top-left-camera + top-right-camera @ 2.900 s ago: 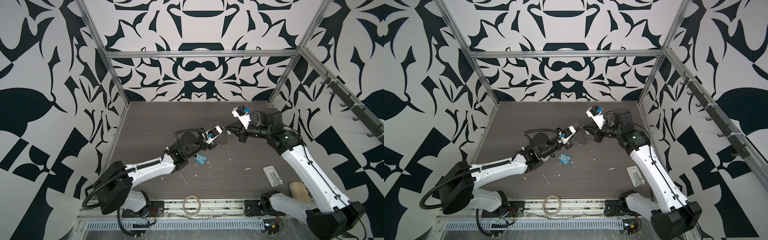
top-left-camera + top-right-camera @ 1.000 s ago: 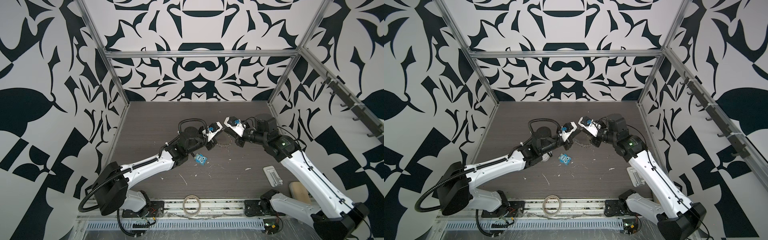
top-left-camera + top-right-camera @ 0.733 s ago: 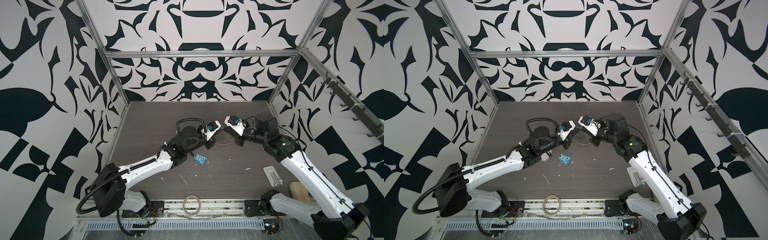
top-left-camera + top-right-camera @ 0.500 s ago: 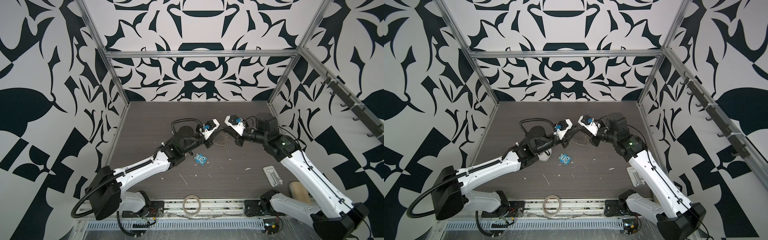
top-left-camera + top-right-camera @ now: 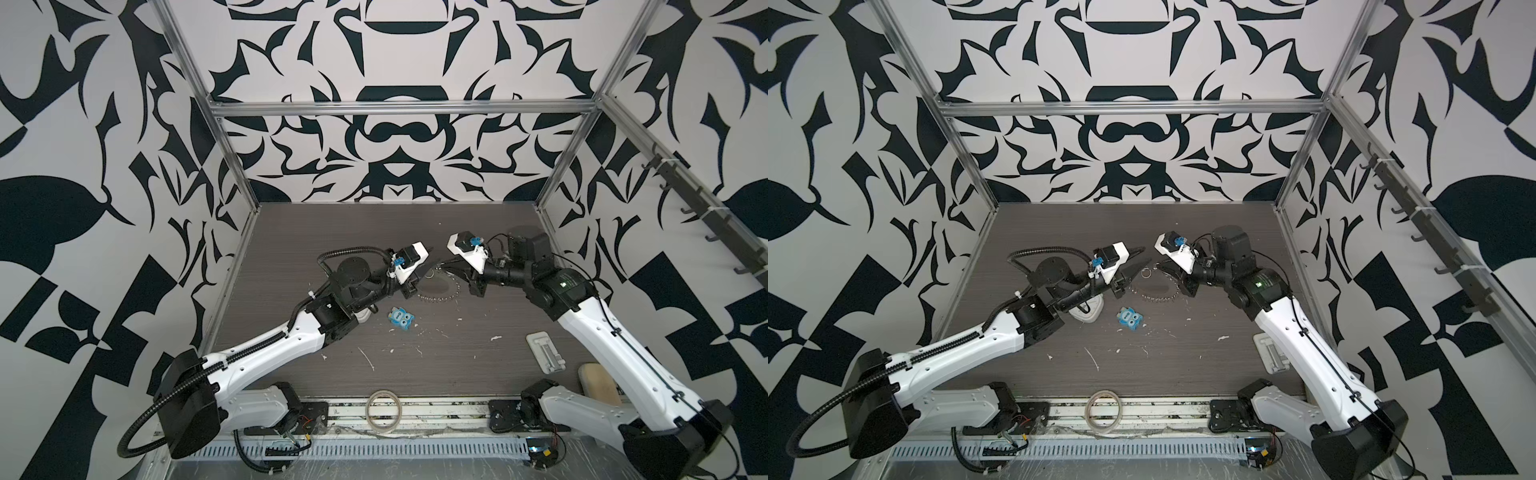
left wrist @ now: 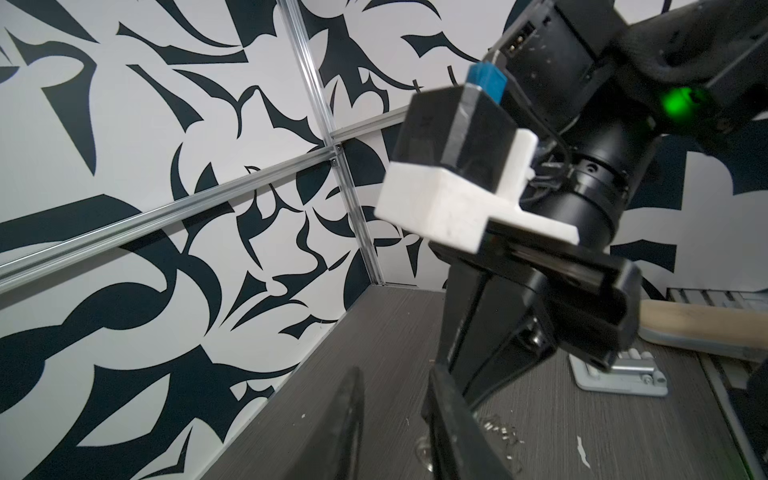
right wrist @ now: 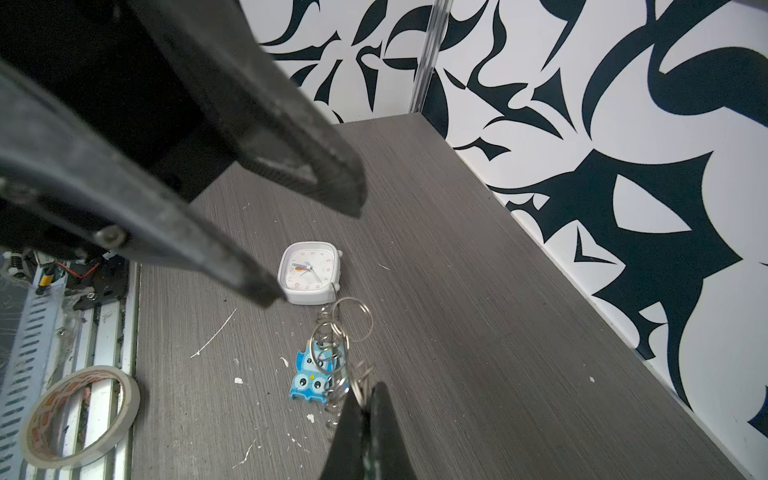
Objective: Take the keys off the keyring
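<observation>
Between the two grippers: keyring pinched at one edge, its rings loose.
Right gripper is clamped on the keyring, which juts out past its tips. The left gripper stands just ahead of those rings, fingers apart with nothing between them. A blue owl toy lies on the table close by. I cannot make out the keys among the rings. The hold looks thin, so a tug from the left could slide the bundle out of the right jaws. The rings overlap, so the left fingers may close on a bare ring, or on air.
</observation>
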`<action>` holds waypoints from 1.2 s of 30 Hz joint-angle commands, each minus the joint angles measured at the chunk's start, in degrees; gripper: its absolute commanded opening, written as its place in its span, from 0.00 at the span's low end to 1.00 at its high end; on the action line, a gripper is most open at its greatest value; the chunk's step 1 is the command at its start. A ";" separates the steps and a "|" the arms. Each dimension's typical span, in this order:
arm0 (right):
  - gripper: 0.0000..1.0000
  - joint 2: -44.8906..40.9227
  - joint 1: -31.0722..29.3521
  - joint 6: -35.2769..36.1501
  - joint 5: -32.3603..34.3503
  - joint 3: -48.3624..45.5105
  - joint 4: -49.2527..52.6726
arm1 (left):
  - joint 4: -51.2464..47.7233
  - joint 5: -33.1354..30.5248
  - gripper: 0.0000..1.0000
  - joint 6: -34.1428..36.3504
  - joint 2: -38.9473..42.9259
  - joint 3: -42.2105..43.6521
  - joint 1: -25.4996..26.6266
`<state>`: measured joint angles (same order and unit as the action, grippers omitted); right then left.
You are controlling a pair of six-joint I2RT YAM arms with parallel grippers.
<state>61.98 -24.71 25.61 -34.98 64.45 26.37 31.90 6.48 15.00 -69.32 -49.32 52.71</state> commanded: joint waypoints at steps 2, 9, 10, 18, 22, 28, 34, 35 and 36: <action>0.00 -0.70 0.45 -1.52 -2.19 2.52 -2.02 | 1.81 2.66 0.30 3.28 0.43 3.68 -0.24; 0.00 -0.63 0.63 -2.23 -2.89 3.40 -1.92 | 7.98 4.36 0.28 7.12 -2.58 6.90 -0.24; 0.00 -0.63 0.66 -2.23 -2.92 3.49 -1.85 | 8.88 4.42 0.28 7.52 -3.19 7.12 -0.24; 0.00 -0.42 0.76 -3.29 -3.58 3.93 -1.78 | 11.97 3.73 0.22 7.59 -7.32 6.26 -0.25; 0.00 -0.54 0.72 -3.52 -3.77 3.87 -1.77 | 13.40 1.68 0.20 7.85 -7.98 6.15 -0.24; 0.00 -0.30 0.72 -3.90 -3.78 3.68 -1.63 | 16.45 1.21 0.18 7.55 -8.94 5.56 -0.24; 0.00 -0.19 0.72 -4.41 -3.66 3.87 -1.60 | 19.56 -1.56 0.15 7.42 -9.51 6.07 -0.15; 0.00 -0.19 0.72 -4.62 -3.54 3.90 -1.72 | 20.21 -1.93 0.14 7.40 -9.73 6.15 -0.04; 0.00 -0.16 0.72 -4.89 -3.23 3.89 -1.76 | 20.85 -2.74 0.13 7.80 -10.02 6.10 0.31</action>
<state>61.98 -23.75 22.17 -36.62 65.76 26.04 46.76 6.39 22.41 -78.63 -42.70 52.80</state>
